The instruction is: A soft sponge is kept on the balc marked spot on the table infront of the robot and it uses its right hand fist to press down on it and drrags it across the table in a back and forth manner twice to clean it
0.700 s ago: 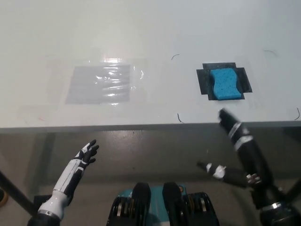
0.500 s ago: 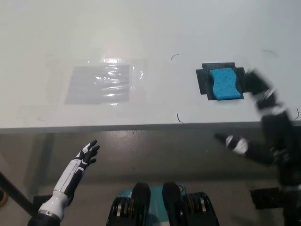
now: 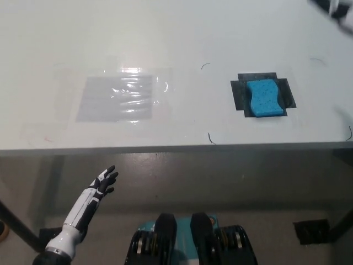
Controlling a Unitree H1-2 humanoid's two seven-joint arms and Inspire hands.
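Head view: nearest, at the lower left and below the tabletop edge, the white left robot hand (image 3: 105, 181) rests in the air with its fingers spread apart, grasping nothing. Beyond it runs the near edge of the pale tabletop (image 3: 165, 33), which fills the upper part of the picture. On the tabletop's left half lies a clear plastic sheet (image 3: 117, 97), flat and shiny with some wrinkles. Well apart from it, on the right half, sits the blue sponge (image 3: 265, 98), lying flat on a black marked patch (image 3: 240, 93) whose dark border shows around it on the left, far and right sides. A few thin dark curved marks are scattered on the surface near the sponge. At the far right corner, cut off by the picture's edge, a blurred dark shape with a bit of white is the right robot hand (image 3: 336, 8); it is well apart from the sponge and whether it is clenched or released cannot be told.
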